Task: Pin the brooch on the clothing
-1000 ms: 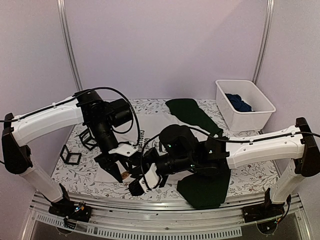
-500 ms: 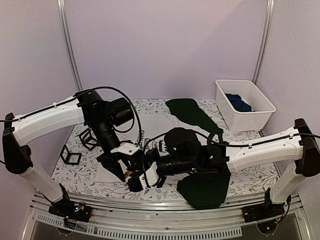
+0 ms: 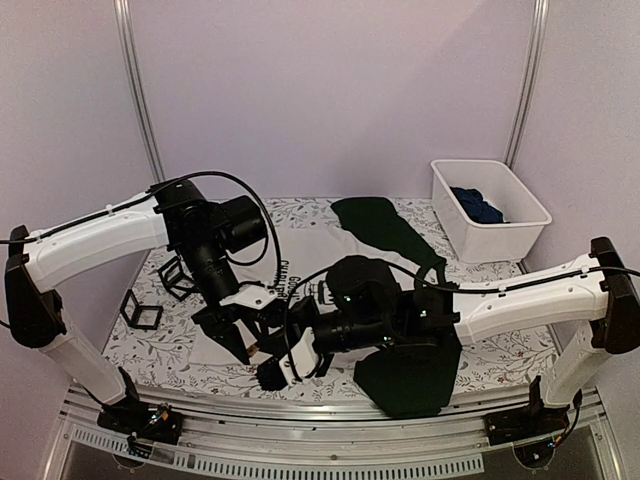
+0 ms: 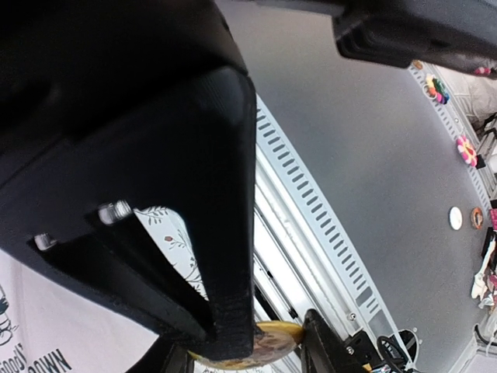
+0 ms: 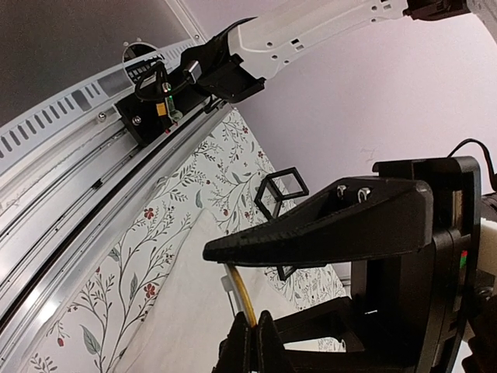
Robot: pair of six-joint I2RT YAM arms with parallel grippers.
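White, dark-sleeved T-shirt (image 3: 315, 245) spread flat on the floral table (image 3: 150, 345) in the overhead view, under both arms. Well above its near edge, left gripper (image 3: 247, 347) clamped on the small gold brooch (image 3: 255, 348); right gripper (image 3: 268, 372) tip to tip with it, just beside. At far right, white bin (image 3: 490, 240) with a dark blue garment (image 3: 478, 205) inside; black square frames (image 3: 141, 311) left of the T-shirt.

Left wrist view: brooch (image 4: 268, 340) gripped between the two black fingers (image 4: 225, 233); T-shirt (image 4: 35, 311) at lower left, part of its lettering showing; slotted metal rail (image 4: 311, 233) beyond.

Right wrist view: right gripper (image 5: 253, 342) with tips pressed together, brooch's thin yellow edge (image 5: 241, 295) rising straight out of them; whether actually pinching it, cannot tell. Directly above, a black finger of the left gripper (image 5: 326, 225); T-shirt (image 5: 178, 311) beneath
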